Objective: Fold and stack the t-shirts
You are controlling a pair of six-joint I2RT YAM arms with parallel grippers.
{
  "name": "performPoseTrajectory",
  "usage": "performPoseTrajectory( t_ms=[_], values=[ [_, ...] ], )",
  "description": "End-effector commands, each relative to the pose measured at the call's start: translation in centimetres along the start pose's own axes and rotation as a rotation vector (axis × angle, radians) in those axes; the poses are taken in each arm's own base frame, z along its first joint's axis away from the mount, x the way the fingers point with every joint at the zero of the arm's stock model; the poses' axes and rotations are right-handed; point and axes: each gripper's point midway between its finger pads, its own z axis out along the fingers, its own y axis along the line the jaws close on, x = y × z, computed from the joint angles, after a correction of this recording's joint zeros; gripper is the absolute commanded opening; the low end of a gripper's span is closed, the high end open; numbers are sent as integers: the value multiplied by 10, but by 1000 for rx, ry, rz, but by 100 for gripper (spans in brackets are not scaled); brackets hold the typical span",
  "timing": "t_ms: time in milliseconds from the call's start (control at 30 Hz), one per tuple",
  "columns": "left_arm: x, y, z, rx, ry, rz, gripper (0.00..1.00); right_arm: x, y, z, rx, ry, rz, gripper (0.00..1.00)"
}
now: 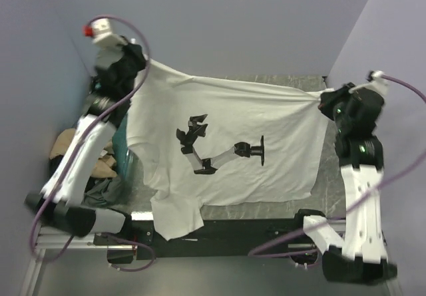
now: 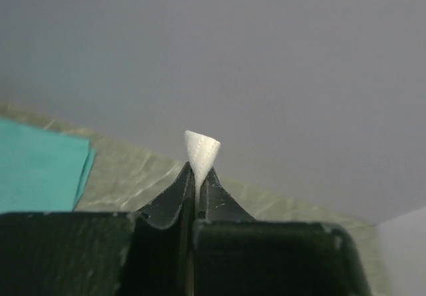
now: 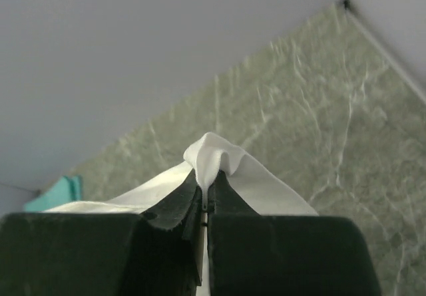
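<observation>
- Left arm: reaches from its near-left base to the far-left corner. The left gripper (image 1: 136, 62) is pinched tight on one corner of the white t-shirt (image 1: 266, 116); a small white tip of cloth pokes out above the closed fingers (image 2: 180, 196).
- Right arm: stands upright at the right, wrist turned inward. The right gripper (image 1: 326, 101) is clamped on the opposite corner.
- White t-shirt: stretched taut between both grippers over the table (image 1: 266, 209), black print (image 1: 219, 149) facing up, one sleeve hanging past the near edge.
- Teal t-shirt (image 1: 121, 151) and tan t-shirt (image 1: 66, 143): lying at the left, beneath the left arm.
</observation>
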Motion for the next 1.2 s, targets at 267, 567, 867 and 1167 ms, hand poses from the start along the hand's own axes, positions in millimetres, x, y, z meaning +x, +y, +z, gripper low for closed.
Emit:
performPoseTrajectory(
  t_ms=[267, 567, 867, 1167],
  values=[
    [237, 53, 213, -59, 326, 144, 21, 93, -33, 223, 92, 256, -58, 13],
    [264, 41, 221, 13, 346, 171, 99, 147, -61, 267, 236, 385, -101, 86],
    [253, 45, 116, -98, 478, 177, 99, 179, -71, 198, 221, 449, -33, 88],
    [336, 34, -45, 26, 743, -15, 99, 241, -101, 108, 254, 573, 29, 88]
  ],
)
